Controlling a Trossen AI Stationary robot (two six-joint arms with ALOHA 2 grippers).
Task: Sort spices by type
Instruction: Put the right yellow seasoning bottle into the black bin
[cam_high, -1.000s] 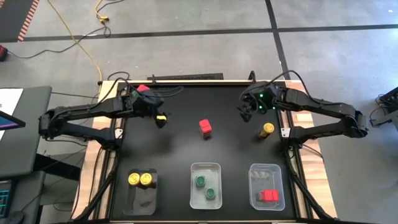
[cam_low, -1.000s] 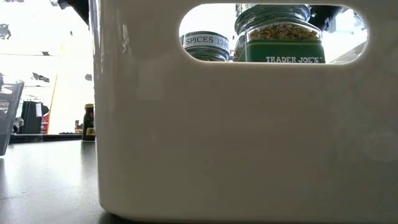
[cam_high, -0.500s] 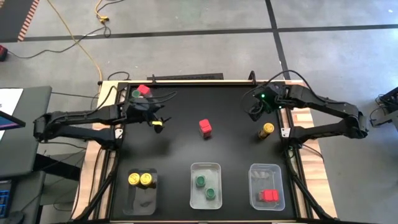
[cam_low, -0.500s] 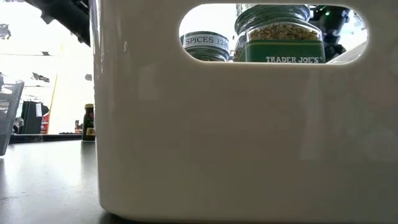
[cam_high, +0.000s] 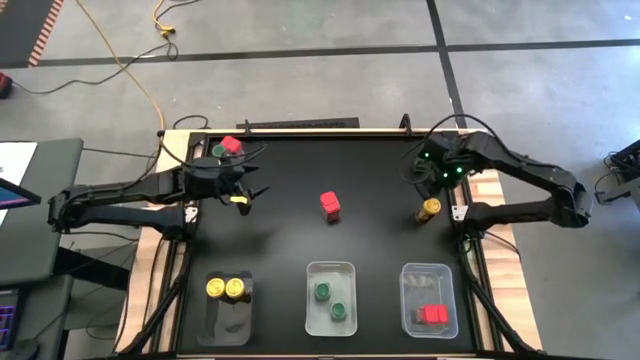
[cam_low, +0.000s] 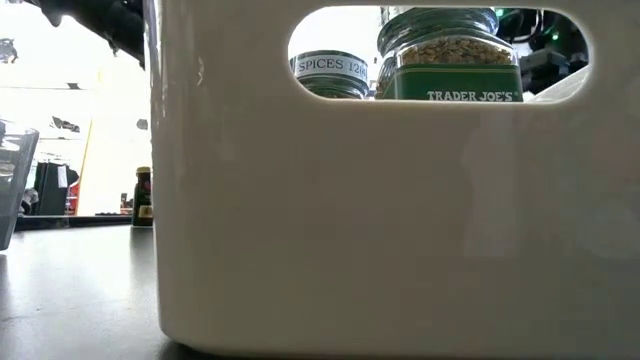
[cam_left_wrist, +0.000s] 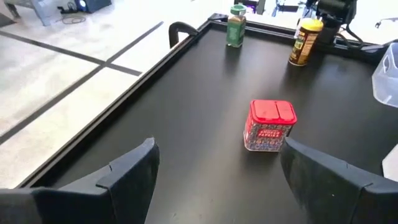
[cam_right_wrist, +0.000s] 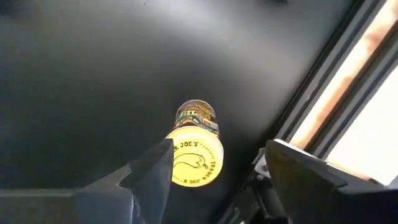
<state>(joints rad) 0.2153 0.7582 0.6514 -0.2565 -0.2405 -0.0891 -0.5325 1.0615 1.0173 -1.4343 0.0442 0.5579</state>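
right end effector (cam_high: 441, 178) has swung over the yellow-lidded jar (cam_high: 429, 209), released; left end effector (cam_high: 240, 196) released.

high view was evenly lit, sharp. low view blown out white behind the tray wall (cam_low: 350, 220). wrist views soft at fingers, glare on black table (cam_left_wrist: 186, 93).

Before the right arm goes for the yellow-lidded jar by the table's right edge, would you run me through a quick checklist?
1. Right gripper open: ok.
2. Right gripper above the yellow-lidded jar: ok.
3. Jar upright, standing clear of other jars: ok.
4. Room left in the yellow tray, which holds two jars: ok.
5. Left gripper far off, open, facing the red-lidded jar: ok.
6. Jar centred between the fingers: cannot tell.
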